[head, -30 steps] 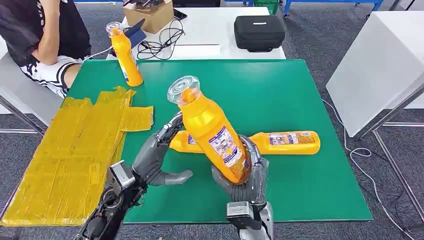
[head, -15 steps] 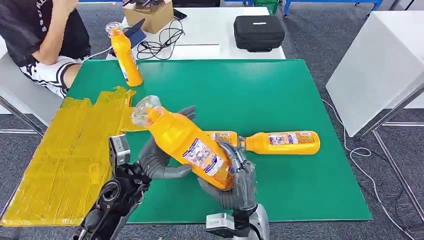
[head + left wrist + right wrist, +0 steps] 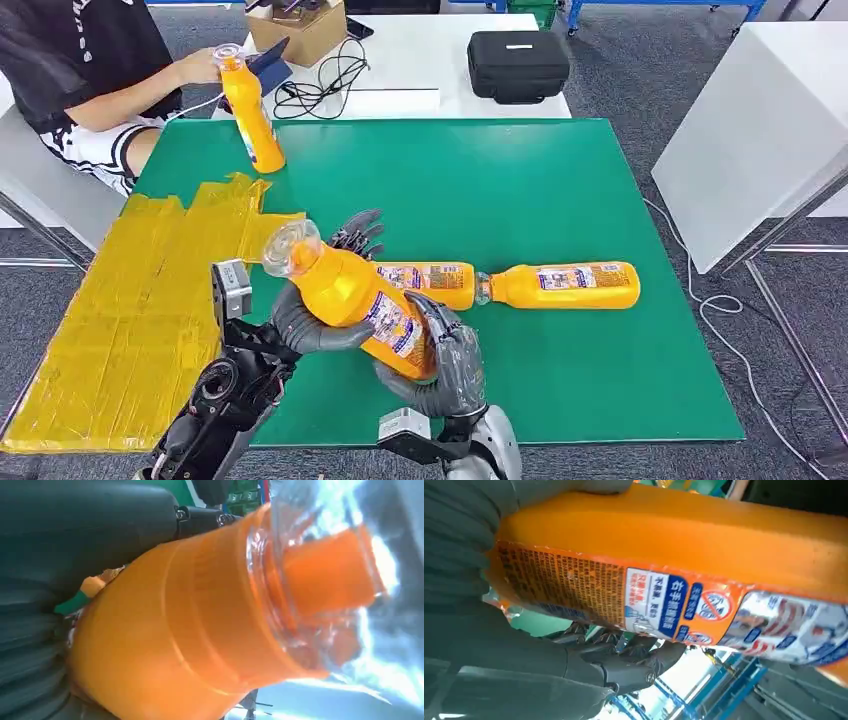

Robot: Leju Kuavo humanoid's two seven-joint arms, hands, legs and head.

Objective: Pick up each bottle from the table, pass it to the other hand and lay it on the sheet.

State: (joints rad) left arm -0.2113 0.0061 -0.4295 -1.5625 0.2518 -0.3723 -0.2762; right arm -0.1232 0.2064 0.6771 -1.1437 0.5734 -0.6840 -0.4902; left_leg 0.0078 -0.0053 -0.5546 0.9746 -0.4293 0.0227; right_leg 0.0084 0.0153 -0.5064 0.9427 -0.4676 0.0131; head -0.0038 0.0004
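Tilted bottle (image 3: pixel 360 305) between both hands, above green table (image 3: pixel 560 190).

Orange bottle (image 3: pixel 190 630) against left hand (image 3: pixel 60 555)

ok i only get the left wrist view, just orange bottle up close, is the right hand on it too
observer: yes, the right hand grips the held bottle around its lower body.
operator: and my left hand, got a grip
observer: the left hand has its thumb under the bottle and its fingers spread behind it; a firm grip I cannot confirm.
operator: anything on the sheet
observer: no bottles on the yellow sheet. The middle bottle and the outer bottle lie end to end on the green mat.
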